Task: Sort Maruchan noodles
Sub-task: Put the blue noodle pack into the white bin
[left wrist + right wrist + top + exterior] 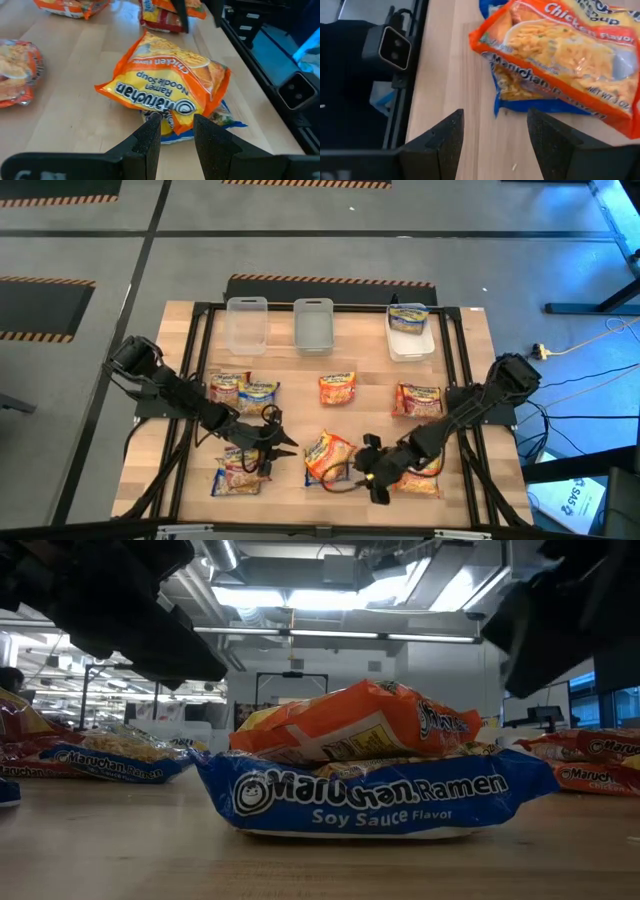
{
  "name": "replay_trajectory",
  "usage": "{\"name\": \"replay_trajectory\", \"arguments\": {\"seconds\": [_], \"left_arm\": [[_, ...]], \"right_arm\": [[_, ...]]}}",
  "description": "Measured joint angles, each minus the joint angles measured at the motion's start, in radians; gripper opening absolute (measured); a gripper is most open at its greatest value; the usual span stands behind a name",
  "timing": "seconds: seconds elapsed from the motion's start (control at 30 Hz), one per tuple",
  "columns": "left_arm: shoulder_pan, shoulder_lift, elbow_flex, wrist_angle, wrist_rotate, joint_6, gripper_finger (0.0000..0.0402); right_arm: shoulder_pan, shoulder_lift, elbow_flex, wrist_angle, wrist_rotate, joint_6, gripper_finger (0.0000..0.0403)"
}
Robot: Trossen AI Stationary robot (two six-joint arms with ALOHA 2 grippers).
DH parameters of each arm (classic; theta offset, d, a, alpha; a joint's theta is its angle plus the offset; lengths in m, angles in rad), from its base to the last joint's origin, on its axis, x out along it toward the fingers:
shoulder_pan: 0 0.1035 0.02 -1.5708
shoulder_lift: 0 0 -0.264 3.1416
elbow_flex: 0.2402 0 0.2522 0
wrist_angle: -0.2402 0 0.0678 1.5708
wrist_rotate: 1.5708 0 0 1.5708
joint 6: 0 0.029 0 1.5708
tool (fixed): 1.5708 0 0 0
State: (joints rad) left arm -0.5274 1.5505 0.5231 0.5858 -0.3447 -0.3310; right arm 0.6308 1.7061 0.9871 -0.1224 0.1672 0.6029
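A crinkly orange plastic packet of chicken-flavour Maruchan ramen (170, 82) lies puffed and slightly tilted on top of a flat blue-and-yellow soy-sauce packet (365, 802), the pair stacked near the front middle of the pale wooden slatted table (300, 370). Both wrappers are glossy and wrinkled, with crimped ends; the blue one sticks out from under the orange one along its edges.

The left gripper (283, 442) hovers low just beside the stack, its two dark matte fingers (150, 142) parted by a narrow gap and holding nothing. From the other side the right gripper (368, 468) faces the same stack — its blocky dark fingers (447, 137) stand wider apart, also empty, with bare wood between them.

Around the stack lie more packets: a blue-and-yellow one (258, 393) and a reddish one (227, 387) by the left arm, another orange packet (337, 388) at the table's centre, a red packet (420, 400) to the right, and two more (237, 477) stacked at the front left, partly under the left arm. A further packet sits largely hidden beneath the right arm.

Along the far edge stand three clear, rounded-rectangular plastic tubs — the left tub (247, 323) and the middle tub (313, 325) with nothing in them, the right tub (411, 342) holding a blue-and-yellow packet (408, 317). A black metal frame (465, 370) borders the table.
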Motion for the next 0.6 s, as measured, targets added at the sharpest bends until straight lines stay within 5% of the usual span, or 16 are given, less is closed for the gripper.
{"name": "replay_trajectory", "arguments": {"seconds": [0.17,0.6], "left_arm": [[0.007,-0.101,0.001,-0.053,-0.053,-0.029,0.0109],[0.131,-0.540,0.002,-0.658,-0.029,-0.103,0.0126]], "right_arm": [[0.024,0.000,0.000,0.017,0.156,-0.004,0.0202],[-0.012,0.005,0.000,0.022,0.259,-0.077,0.0202]]}}
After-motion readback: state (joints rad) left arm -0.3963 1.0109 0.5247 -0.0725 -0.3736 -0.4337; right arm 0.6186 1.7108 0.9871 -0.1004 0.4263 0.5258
